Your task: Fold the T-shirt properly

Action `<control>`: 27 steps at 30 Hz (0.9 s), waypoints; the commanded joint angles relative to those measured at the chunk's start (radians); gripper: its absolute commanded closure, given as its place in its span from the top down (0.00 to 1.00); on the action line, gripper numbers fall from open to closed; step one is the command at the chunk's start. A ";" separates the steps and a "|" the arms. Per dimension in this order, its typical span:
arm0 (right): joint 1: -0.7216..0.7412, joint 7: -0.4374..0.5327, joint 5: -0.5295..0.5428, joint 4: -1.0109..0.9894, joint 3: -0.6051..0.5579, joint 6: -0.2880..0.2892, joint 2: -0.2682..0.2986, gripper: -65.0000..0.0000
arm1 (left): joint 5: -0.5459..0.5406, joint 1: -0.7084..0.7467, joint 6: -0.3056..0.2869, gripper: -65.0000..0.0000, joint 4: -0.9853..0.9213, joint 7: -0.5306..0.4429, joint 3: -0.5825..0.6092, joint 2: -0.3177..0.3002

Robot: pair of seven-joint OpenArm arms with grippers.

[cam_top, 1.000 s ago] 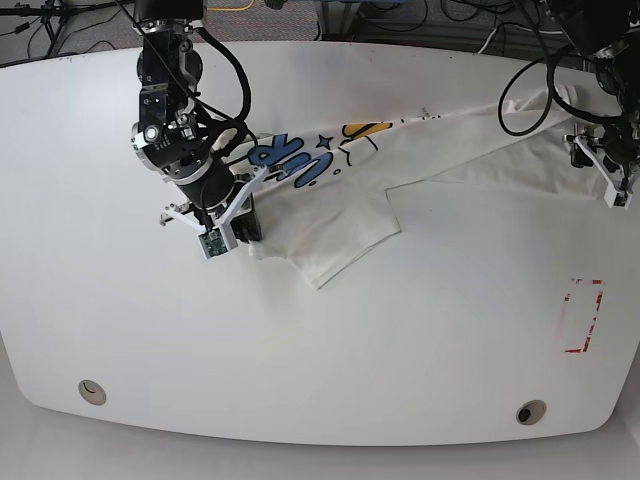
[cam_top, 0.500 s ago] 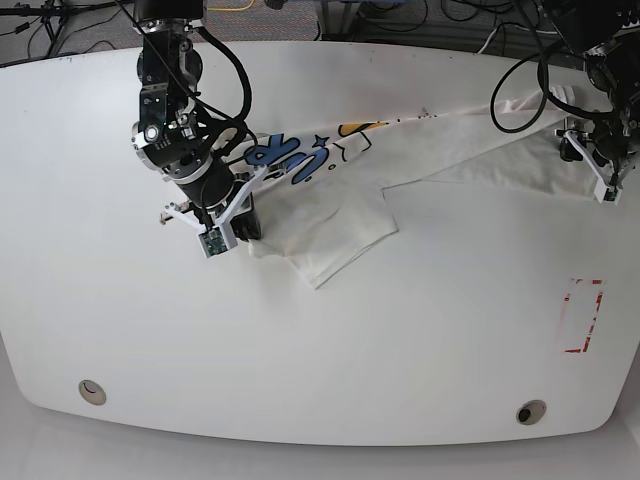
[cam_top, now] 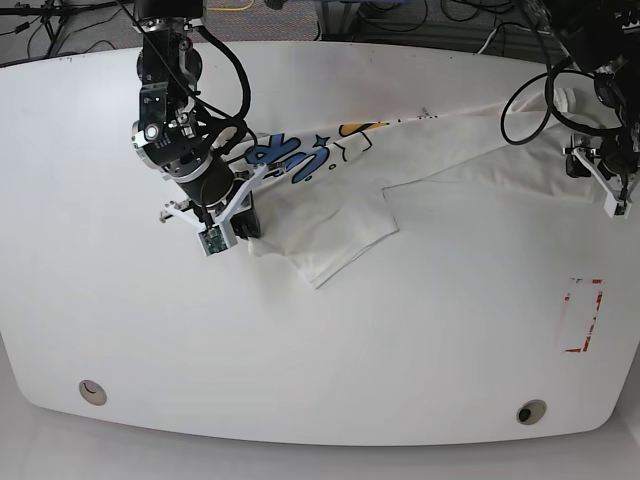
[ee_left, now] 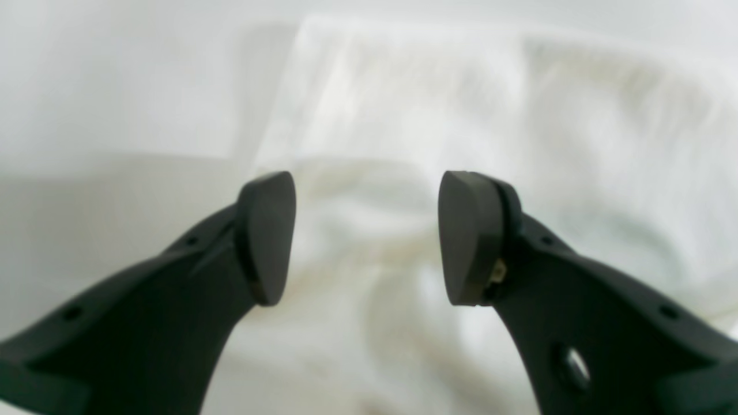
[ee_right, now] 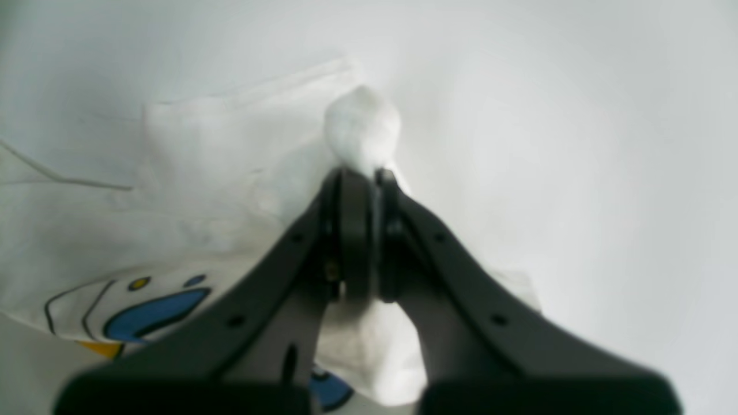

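White T-shirt [ee_right: 230, 190] bunched in right claw [ee_right: 362, 173]

Right arm reaches down from the far edge of the table [cam_top: 120, 330], wrist angled toward the near side, right gripper [ee_right: 362, 173] well above the table, its fingers [ee_right: 351, 230] pressed together on a bunched tuft of the cloth. Left arm at the shirt's opposite end, left gripper [ee_left: 366, 236] well above the cloth, fingers [ee_left: 266, 236] spread wide apart, nothing between them.
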 commanded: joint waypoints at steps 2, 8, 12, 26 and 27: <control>0.016 0.024 0.008 0.023 0.003 -0.002 0.003 0.02 | -0.024 -0.059 -0.010 0.56 -0.036 -0.026 -0.002 -0.024; 0.019 0.023 0.008 0.021 0.006 -0.002 0.003 0.02 | -0.038 -0.133 -0.010 0.56 -0.118 -0.019 0.009 -0.037; 0.021 0.023 0.008 0.018 0.007 -0.002 0.003 0.02 | -0.044 -0.152 -0.010 0.55 -0.128 -0.019 0.014 -0.039; 0.040 0.026 0.007 -0.018 0.007 -0.003 0.002 0.01 | -0.048 -0.072 -0.010 0.55 -0.048 -0.017 0.067 -0.038; 0.035 0.027 0.009 -0.006 0.008 -0.003 0.004 0.01 | -0.048 -0.054 -0.010 0.55 -0.006 -0.012 0.061 -0.042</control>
